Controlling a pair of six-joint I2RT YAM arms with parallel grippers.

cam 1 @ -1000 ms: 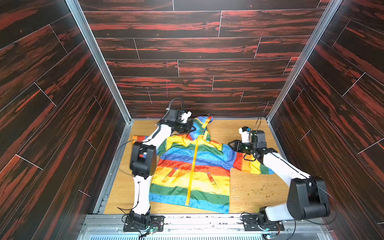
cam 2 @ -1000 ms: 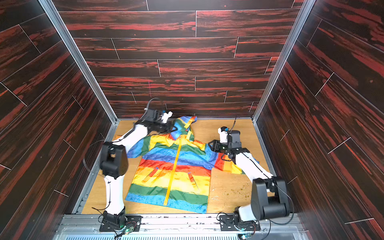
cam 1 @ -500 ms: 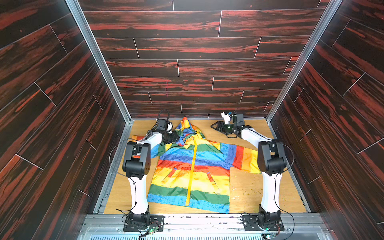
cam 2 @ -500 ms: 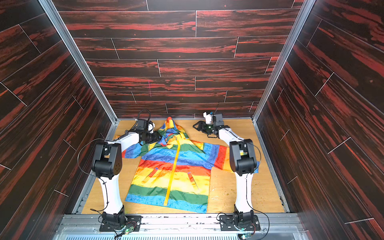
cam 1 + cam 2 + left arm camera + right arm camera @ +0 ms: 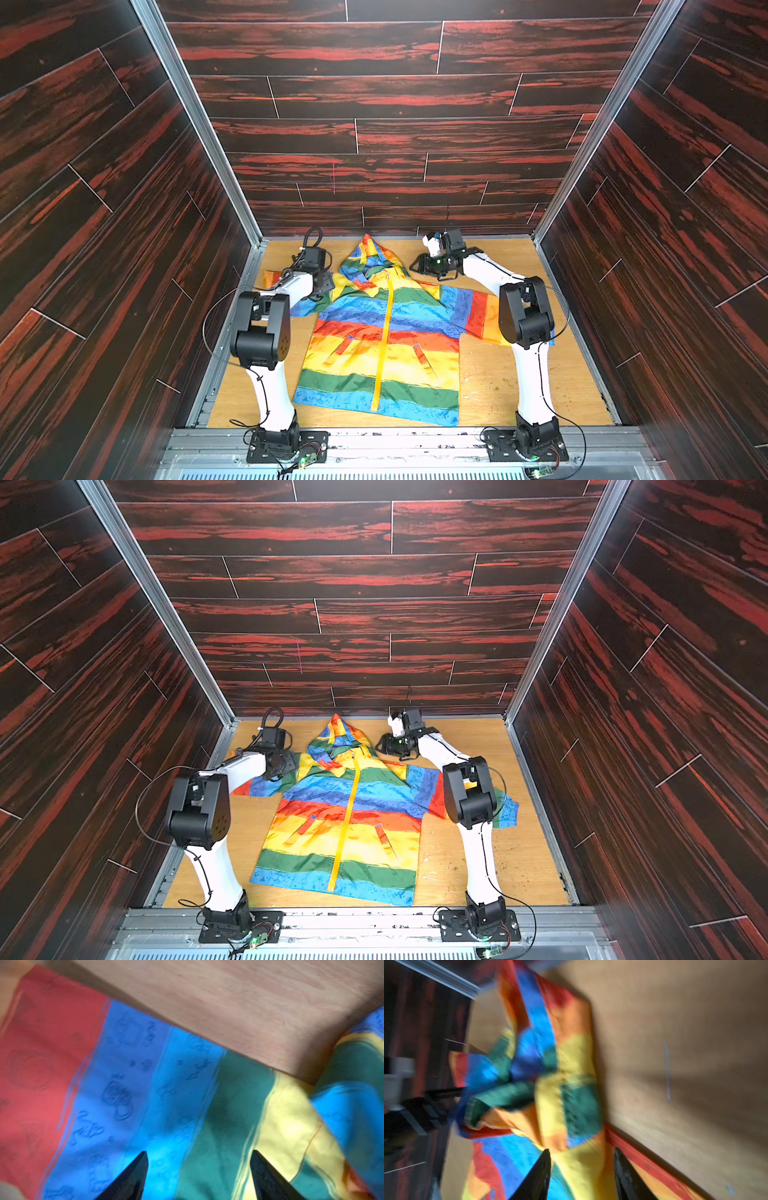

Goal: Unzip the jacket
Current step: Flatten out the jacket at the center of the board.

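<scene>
Gaping with nothing between them, the jaws of the left gripper [image 5: 199, 1157] hang over the blue and green stripes of one sleeve of the jacket [image 5: 353, 361]. Whether the tips touch the cloth cannot be told. The right gripper [image 5: 582, 1153] has its jaws parted too, less widely and empty, above the yellow shoulder cloth beside the hood [image 5: 370, 257], in a blurred view.

The jacket lies flat, front up, hood toward the back wall, its yellow zipper [image 5: 387, 316] closed along the front. Under it is a pale wooden board [image 5: 519, 374], with small crumbs [image 5: 494, 388] near the jacket's hem on the right arm's side. Around the jacket rise walls [image 5: 395, 104] of dark, red-streaked planks, joined by metal corner posts [image 5: 199, 124]. A metal rail [image 5: 395, 440] carrying both arm bases runs in front of the hem.
</scene>
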